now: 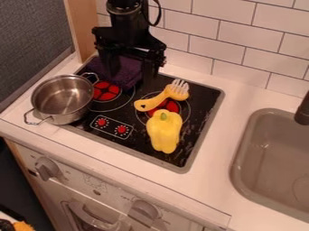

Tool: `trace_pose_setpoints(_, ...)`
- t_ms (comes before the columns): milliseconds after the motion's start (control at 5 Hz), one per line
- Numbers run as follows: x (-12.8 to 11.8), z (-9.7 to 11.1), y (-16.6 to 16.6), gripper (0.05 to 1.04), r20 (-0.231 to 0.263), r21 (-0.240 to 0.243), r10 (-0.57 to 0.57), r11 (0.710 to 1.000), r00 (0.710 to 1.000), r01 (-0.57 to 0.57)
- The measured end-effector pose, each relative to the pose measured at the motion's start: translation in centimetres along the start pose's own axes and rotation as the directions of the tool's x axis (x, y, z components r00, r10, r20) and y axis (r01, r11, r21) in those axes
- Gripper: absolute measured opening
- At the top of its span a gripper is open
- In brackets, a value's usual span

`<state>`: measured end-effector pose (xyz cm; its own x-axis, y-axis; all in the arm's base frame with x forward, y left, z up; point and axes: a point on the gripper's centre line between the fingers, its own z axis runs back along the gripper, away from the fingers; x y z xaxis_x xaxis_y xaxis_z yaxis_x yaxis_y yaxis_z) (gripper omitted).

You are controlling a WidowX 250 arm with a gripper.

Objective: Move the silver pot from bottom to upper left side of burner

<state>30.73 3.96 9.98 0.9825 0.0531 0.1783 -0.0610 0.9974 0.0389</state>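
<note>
The black gripper hangs over the back left of the stove, its two fingers spread apart with a purple cloth behind and below them. To its lower left stands the silver pot, upright and empty, over the left edge of the black stovetop and partly over the white counter. One pot handle points to the front left, the other to the back right beside the red left burner. The gripper is apart from the pot.
The dark purple cloth lies at the stove's back. A yellow-handled fork and a yellow pepper lie around the right burner. Control knobs are printed at the stove's front left, a sink is at right, and a tiled wall stands behind.
</note>
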Motion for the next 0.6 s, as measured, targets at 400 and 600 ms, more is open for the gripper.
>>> trace_pose_setpoints(400,-0.4,-1.7,2.6,0.999,-0.026,-0.019,0.0,1.0,1.0,-0.001)
trace_pose_setpoints(600,-0.8,-2.5,5.7,0.999,-0.041,-0.028,0.004,1.0,0.999,-0.005)
